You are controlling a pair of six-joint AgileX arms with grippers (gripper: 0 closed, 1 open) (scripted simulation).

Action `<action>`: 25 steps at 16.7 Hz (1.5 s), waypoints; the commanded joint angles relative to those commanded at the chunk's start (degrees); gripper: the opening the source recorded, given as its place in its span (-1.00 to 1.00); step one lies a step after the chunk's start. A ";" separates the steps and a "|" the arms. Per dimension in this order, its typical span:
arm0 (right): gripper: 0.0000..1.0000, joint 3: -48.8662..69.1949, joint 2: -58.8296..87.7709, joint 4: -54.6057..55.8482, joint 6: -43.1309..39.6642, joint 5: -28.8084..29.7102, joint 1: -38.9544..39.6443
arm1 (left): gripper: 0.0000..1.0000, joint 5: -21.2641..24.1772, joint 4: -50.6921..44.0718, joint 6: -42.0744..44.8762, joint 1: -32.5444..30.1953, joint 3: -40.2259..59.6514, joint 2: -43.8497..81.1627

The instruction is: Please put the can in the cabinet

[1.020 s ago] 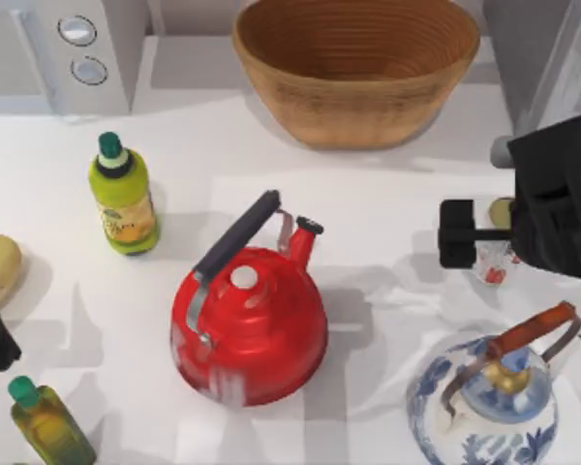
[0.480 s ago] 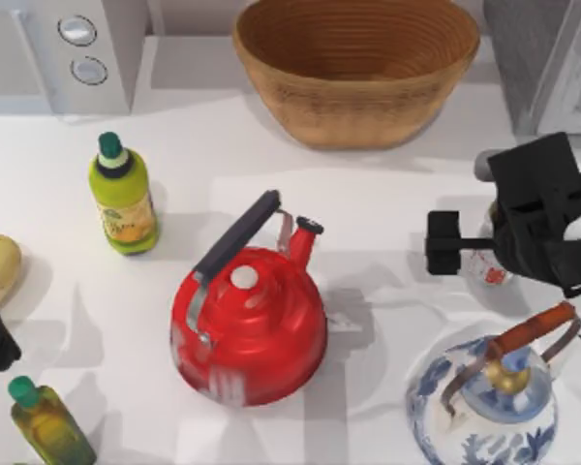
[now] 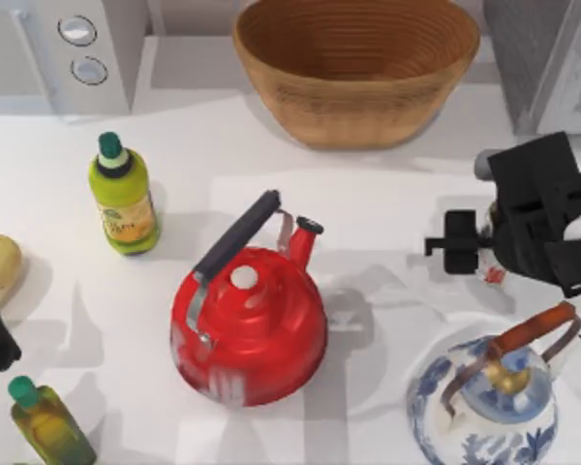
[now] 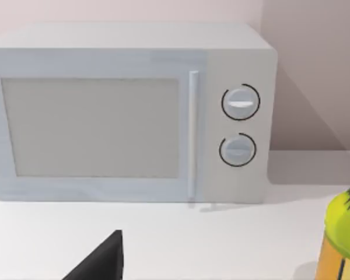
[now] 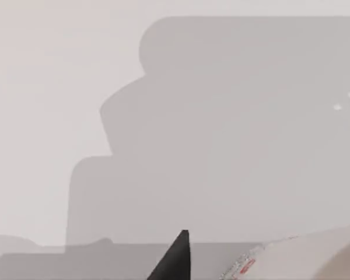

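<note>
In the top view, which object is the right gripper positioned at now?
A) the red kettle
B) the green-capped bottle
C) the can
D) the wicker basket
C: the right gripper sits at the table's right side directly over the can, far from the red kettle.

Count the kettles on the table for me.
2. A red kettle stands near the table's middle, and a blue-and-white patterned kettle sits at the bottom right corner of the top view, partly cut off by the edge. More may lie beyond the frame.
</note>
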 joint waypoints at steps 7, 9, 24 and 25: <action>-1.00 0.00 0.00 0.00 0.00 0.00 0.00 | 1.00 0.00 0.00 0.00 0.00 0.00 0.00; -1.00 0.00 0.00 0.00 0.00 0.00 0.00 | 1.00 0.00 0.00 0.00 0.00 0.00 0.00; -1.00 12.04 -7.02 -20.80 0.00 -0.02 0.00 | 1.00 0.00 0.00 0.00 0.00 0.00 0.00; -1.00 13.71 -8.14 -24.61 -0.03 -0.04 -0.01 | 1.00 0.00 0.00 0.00 0.00 0.00 0.00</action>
